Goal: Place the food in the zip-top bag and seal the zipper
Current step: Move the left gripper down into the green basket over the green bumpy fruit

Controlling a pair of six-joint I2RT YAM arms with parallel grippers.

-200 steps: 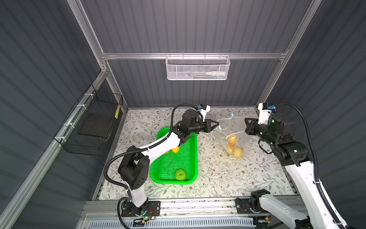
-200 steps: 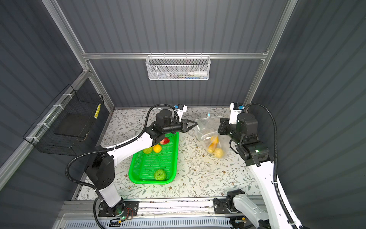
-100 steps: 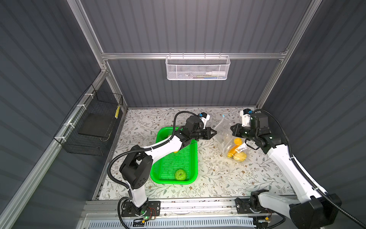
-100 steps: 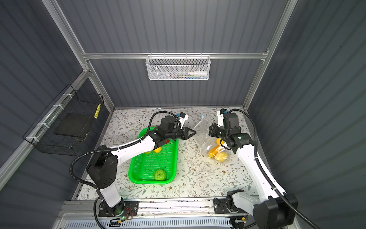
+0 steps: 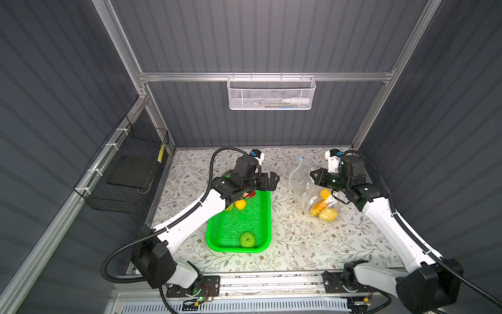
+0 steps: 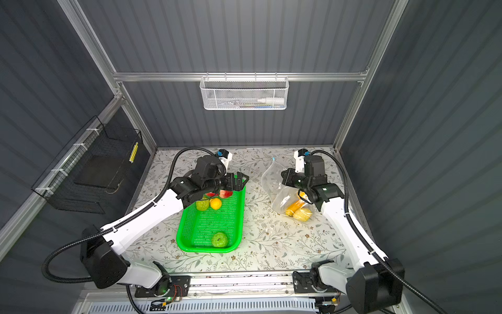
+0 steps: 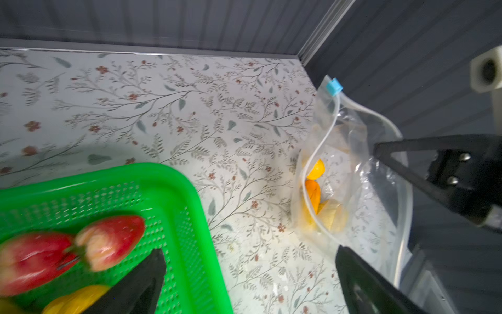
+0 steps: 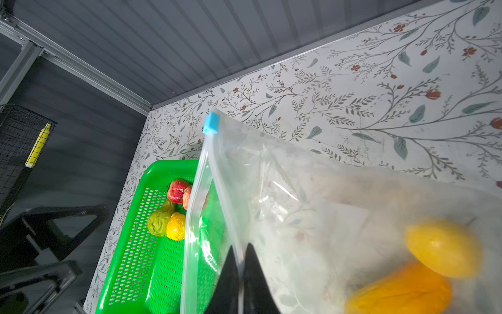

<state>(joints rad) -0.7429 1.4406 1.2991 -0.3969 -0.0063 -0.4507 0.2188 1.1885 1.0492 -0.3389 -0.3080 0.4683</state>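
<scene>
In both top views the left gripper (image 5: 272, 180) hangs over the far edge of the green basket (image 5: 239, 248), jaws spread wide with nothing between them. The basket sits mid-tabletop, a little left of centre. Two strawberries (image 6: 225, 193), a yellow round fruit (image 6: 215, 203) and a green bumpy ball (image 6: 202, 204) crowd its far end, and a second green ball (image 5: 247, 239) lies at its near end. The zip-top bag (image 5: 300, 179) stands on the right half of the tabletop, toward the far edge, with its top lifted and its bottom on the surface. The bagged fruits (image 5: 323, 208), yellow and orange, lie at the bottom of it. The right gripper (image 5: 314, 174) meets the bag's upper edge.

Left wrist view: the two fingers (image 7: 141, 282) stand far apart and empty above the basket's corner. The bag's mouth gapes, with the light-blue slider (image 7: 334, 87) at the end of the zipper (image 7: 323, 141).

Right wrist view: the right gripper's fingers (image 8: 231, 280) are pressed together on the zipper strip, pinching the bag's mouth edge, with the slider at the strip's other end
</scene>
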